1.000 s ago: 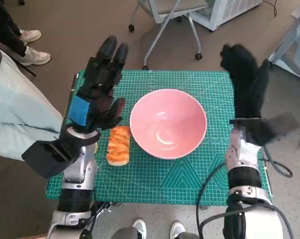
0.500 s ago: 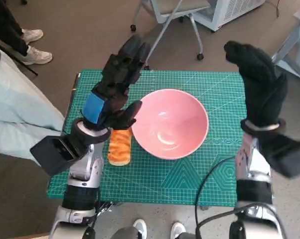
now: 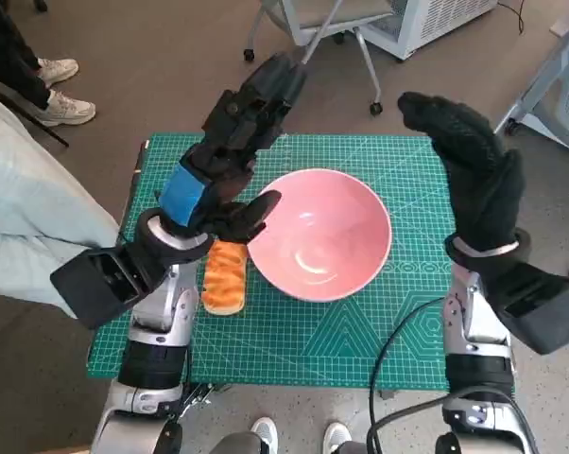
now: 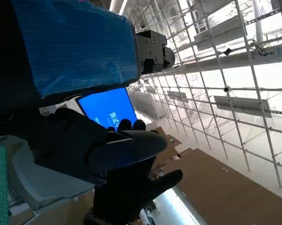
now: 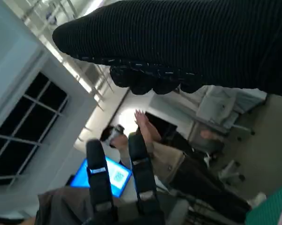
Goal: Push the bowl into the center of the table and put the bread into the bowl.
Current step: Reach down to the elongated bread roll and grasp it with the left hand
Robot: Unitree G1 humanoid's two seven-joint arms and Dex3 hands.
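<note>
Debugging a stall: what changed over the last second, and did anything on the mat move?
Left robot hand rose and swung toward the far edge, over the bowl's left rim. Right robot hand shifted slightly. Neither holds anything. Bowl and bread stayed put on the green mat.

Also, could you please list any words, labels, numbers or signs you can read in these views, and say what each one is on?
Nothing here can be read.
Blue screen: pale marks, too blurred to read.
Green cutting mat: printed grid lines and shapes, any figures too small to read.
Pink bowl, bread, left hand, right hand: no text.
</note>
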